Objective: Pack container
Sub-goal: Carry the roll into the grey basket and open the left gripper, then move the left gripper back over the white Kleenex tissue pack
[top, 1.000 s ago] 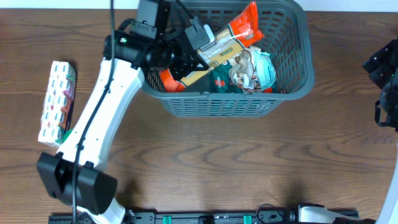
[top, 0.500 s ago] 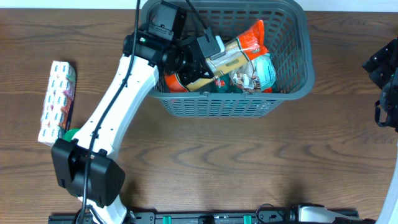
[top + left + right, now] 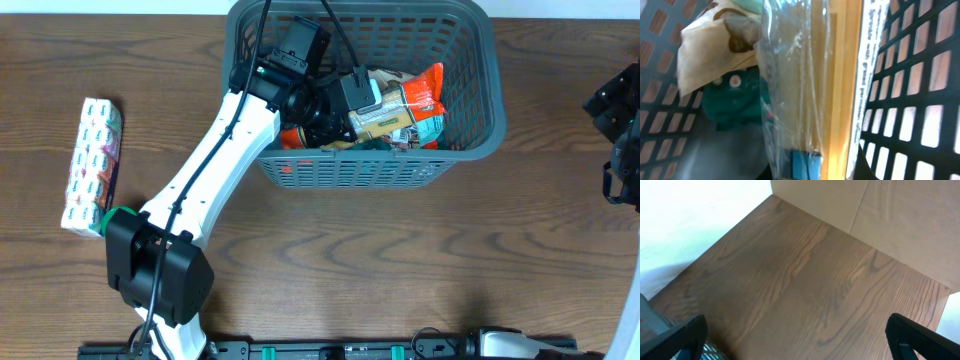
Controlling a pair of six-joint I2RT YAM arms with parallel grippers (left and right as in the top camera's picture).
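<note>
While the left gripper [image 3: 368,103] is pinching the pasta packet [image 3: 392,118] lengthwise left-right inside the container [image 3: 350,172], the right gripper [image 3: 799,335] is hanging spread, well right

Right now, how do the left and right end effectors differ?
The left end effector is shut on a clear-wrapped packet; the right end effector is open and empty. The left is down inside the grey basket; the right hangs over the wooden table, outside the basket. Shared: both have dark fingers.
</note>
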